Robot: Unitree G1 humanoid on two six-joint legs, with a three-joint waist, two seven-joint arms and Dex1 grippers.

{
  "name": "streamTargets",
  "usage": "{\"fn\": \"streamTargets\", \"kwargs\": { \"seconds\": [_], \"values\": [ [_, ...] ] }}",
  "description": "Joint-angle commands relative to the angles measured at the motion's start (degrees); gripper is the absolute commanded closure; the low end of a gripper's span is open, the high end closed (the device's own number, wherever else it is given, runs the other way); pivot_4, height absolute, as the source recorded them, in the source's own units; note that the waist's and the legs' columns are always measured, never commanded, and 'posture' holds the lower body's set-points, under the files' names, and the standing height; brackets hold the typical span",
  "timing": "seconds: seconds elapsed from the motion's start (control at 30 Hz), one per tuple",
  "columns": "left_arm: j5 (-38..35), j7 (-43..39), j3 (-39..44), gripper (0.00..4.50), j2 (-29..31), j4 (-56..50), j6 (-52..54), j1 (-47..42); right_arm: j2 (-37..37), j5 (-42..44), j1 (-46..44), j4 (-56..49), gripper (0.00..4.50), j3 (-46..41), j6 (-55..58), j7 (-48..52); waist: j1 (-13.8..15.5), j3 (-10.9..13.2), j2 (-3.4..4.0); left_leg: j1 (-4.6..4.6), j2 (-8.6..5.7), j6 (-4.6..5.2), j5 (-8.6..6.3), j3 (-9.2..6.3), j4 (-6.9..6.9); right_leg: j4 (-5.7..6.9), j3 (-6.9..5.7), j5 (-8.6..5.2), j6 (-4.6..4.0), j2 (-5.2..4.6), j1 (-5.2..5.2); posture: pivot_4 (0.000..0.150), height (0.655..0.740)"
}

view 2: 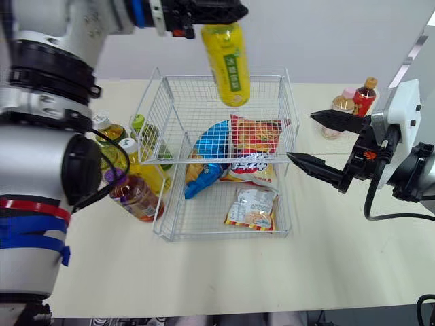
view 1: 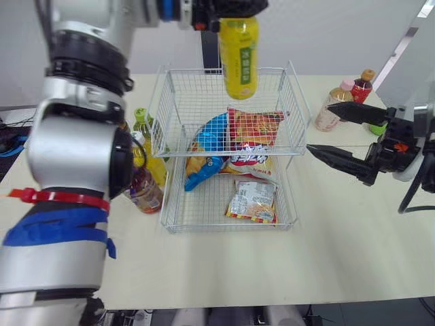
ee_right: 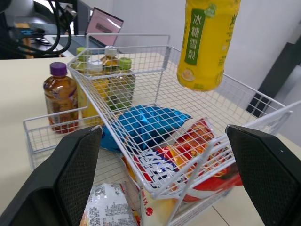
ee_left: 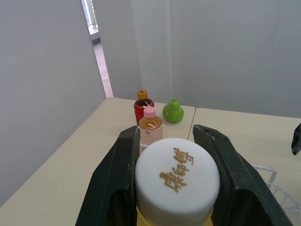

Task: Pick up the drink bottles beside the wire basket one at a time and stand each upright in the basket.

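A yellow drink bottle with a green label hangs upright above the far half of the white wire basket, held by its white cap in my left gripper, which is shut on it. Inside the basket lie a blue snack bag, a red snack bag and a small packet. Several bottles stand left of the basket, among them a purple-capped one. My right gripper stands open just right of the basket, with nothing between its fingers.
At the table's far right stand a pink-capped bottle, a red bottle with an orange cap and a green pear-shaped object. Bare tabletop lies in front of the basket.
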Motion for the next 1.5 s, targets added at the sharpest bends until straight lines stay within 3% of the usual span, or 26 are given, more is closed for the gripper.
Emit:
{"fn": "streamTargets", "kwargs": {
  "seconds": [0.03, 0.27, 0.57, 0.83, 0.9, 0.93, 1.3, 1.5],
  "values": [
    [1.7, 3.8, 3.7, 3.11, -2.6, 4.5, -6.8, -3.7, -0.5, 2.6, 1.2, -4.4, 0.00, -3.4, 1.0, -4.6, 0.0, 0.0, 0.00, 0.00, 0.00, 0.00, 0.00, 0.02, 0.01, 0.01, 0.02, 0.00, 0.00, 0.00, -0.01, 0.150, 0.7400],
    [5.2, 8.0, 6.2, 3.11, -8.7, 12.9, -13.4, -4.7, -0.4, 6.5, 3.2, -8.1, 0.00, -4.7, 1.0, -10.8, 0.1, 0.0, 0.00, -0.03, -0.07, 0.02, 0.00, 0.01, 0.08, 0.04, 0.00, 0.03, 0.06, -0.04, 0.01, 0.150, 0.7400],
    [8.4, 6.6, 7.9, 3.11, -11.4, 16.4, -14.9, -5.5, -1.7, 6.5, 5.0, -6.5, 0.00, -6.2, -0.6, -11.7, 0.2, 0.0, 0.00, -0.03, -0.09, 0.02, 0.00, 0.00, 0.10, 0.07, -0.01, 0.03, 0.07, -0.04, 0.02, 0.150, 0.7400],
    [10.1, 3.4, 9.2, 0.70, -10.0, 16.5, -14.1, -6.9, -1.6, 4.8, 5.8, -6.2, 0.00, -4.9, -2.3, -12.0, 0.1, 0.0, 0.01, -0.02, -0.09, 0.02, 0.00, 0.00, 0.12, 0.08, -0.02, 0.03, 0.07, -0.04, 0.04, 0.150, 0.7400],
    [10.2, 1.7, 9.5, 0.06, -8.8, 15.8, -13.5, -7.4, -1.6, 4.3, 5.8, -6.2, 0.00, -4.1, -2.6, -11.9, 0.1, 0.0, 0.02, 0.01, -0.08, 0.02, 0.00, 0.01, 0.12, 0.11, -0.01, 0.03, 0.07, -0.04, 0.06, 0.150, 0.7400],
    [10.2, 1.2, 9.8, 0.02, -8.0, 15.4, -13.2, -7.5, -1.6, 4.0, 5.8, -6.2, 0.00, -3.8, -2.8, -11.7, 0.0, 0.0, 0.02, 0.01, -0.08, 0.03, 0.00, 0.00, 0.12, 0.12, -0.01, 0.03, 0.07, -0.03, 0.06, 0.150, 0.7400],
    [10.1, -9.2, 9.4, 0.02, 5.9, 1.8, -2.8, -2.2, -2.2, 2.6, 3.9, -3.7, 0.00, -0.7, -4.4, -8.5, -0.4, 0.0, 0.04, 0.05, -0.05, 0.02, 0.00, 0.00, 0.13, 0.21, 0.01, 0.03, 0.08, 0.00, 0.05, 0.150, 0.7400],
    [7.2, -8.6, 11.1, 0.02, 15.9, -19.4, 10.6, 8.9, -3.5, 1.2, 0.2, 0.2, 0.00, 2.9, -5.4, -2.0, -1.0, 0.0, 0.05, 0.10, -0.01, 0.02, 0.01, -0.04, 0.19, 0.36, 0.03, 0.02, 0.08, 0.03, 0.06, 0.150, 0.7400]
  ]
}}
